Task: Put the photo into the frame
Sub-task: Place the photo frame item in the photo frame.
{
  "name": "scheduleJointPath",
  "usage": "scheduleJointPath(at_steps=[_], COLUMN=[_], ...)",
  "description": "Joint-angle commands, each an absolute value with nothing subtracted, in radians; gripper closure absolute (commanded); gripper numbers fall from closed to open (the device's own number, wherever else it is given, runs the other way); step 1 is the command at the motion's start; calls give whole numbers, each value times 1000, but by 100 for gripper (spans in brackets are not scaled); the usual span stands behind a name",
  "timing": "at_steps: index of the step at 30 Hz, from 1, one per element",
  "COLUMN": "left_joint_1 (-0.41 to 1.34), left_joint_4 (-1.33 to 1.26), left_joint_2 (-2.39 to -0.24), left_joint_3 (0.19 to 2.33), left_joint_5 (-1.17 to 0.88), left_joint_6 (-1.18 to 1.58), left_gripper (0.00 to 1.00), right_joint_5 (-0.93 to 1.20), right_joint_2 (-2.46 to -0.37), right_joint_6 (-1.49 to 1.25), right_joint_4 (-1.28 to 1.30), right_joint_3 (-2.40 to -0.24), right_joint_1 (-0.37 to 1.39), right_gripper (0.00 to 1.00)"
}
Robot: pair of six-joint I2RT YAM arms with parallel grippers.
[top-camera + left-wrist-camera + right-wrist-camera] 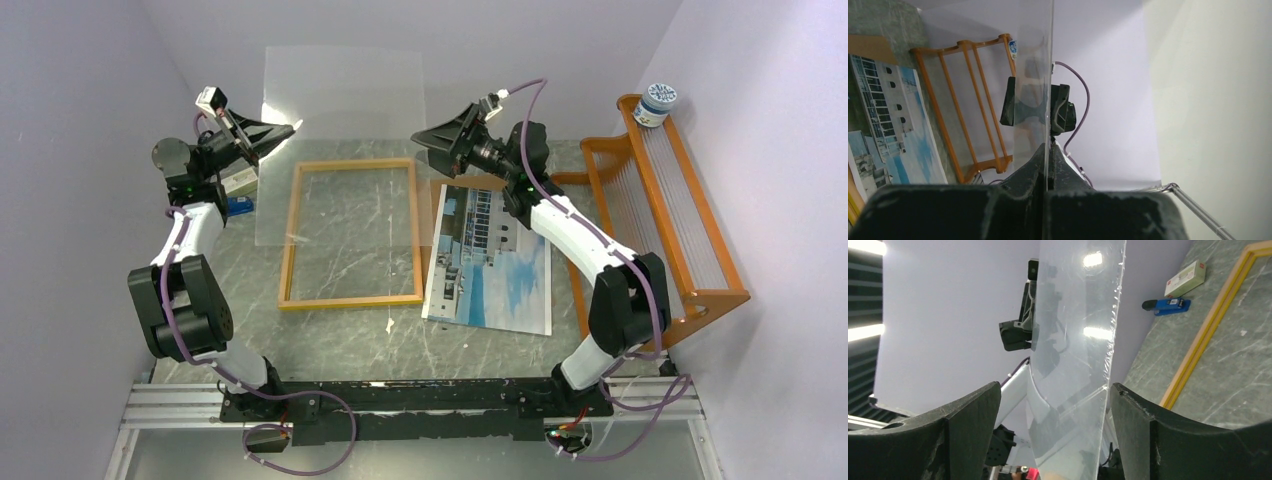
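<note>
Grey marbled tabletop [340, 340] between lilac walls [80, 100] carries the frame [348, 300] flat at centre. The photo [490, 265] lies face up just to its right, outside it, with its far end over a brown panel [462, 184], so the print is not yet in. Above the frame a clear pane [340, 110] is held roughly level, and that sheet is the likeliest source of trouble. The left gripper [283, 131] is clamped on its left edge, the fingers pressed together on the thin edge in the left wrist view. The right gripper [424, 138] straddles the opposite edge with its fingers well apart, and in the right wrist view the pane passes between them without clear contact. Judged from this, one narrow pinch bears the whole sheet: it could pivot or slide in that grip, sag, and drop onto the frame or swing across the photo. Should the right fingers close off-centre, or with the arms out of line, they would twist the pane against the left hold and could flex or crack it. It is held clear of the tabletop; if it sags that far, dragging it may shove the frame. An orange rack [660, 220] stands close beside the right arm, so a wide swing that way risks a knock. The thin print, lying flat, looks hard to lift without creasing it or dragging the panel.
</note>
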State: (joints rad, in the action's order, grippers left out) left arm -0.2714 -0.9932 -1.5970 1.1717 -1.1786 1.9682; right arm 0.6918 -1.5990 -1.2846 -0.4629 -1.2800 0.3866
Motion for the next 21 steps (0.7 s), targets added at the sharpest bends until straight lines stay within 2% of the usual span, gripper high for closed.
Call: scheduleJointPath(at_steps=[1,5,11,13,16,17,19,21], left_joint_1=[-269,-269,-268,-268,-271,-271,-279,-294], left_joint_4=[-998,-889,-761,-685,-491,-406,-225,26], left_joint_2=[-1572,-1552,-1534,-1527,-1513,-1513,-1513,-1508], left_joint_3=[1198,1191,1173,1168,1175,1182,1203,1250], left_joint_5=[-1187,-1198,-1199,-1203,-1194,-1190,-1179,-1131], left_joint_6=[1965,1868,1765,1703,1544,1479,1351,1167], left_gripper=[97,97,97,97,94,90,79,57], right_joint_5=[720,718,748,749,744,732,717,711], right_joint_2=[-1622,-1639,-1689,-1695,-1697,-1695,-1696,-1711], right_joint_6=[-1374,-1436,-1494,-1482,-1434,-1414,-1385,-1351], right_joint_4=[-648,-715,-776,-758,-660,-622,-599,-564], right_joint_3=[-1327,-1333,-1356,-1355,-1354,-1348,-1327,-1328], right_joint_1=[400,401,418,422,426,425,425,425], right_gripper=[22,32,52,65,94,100,100,100])
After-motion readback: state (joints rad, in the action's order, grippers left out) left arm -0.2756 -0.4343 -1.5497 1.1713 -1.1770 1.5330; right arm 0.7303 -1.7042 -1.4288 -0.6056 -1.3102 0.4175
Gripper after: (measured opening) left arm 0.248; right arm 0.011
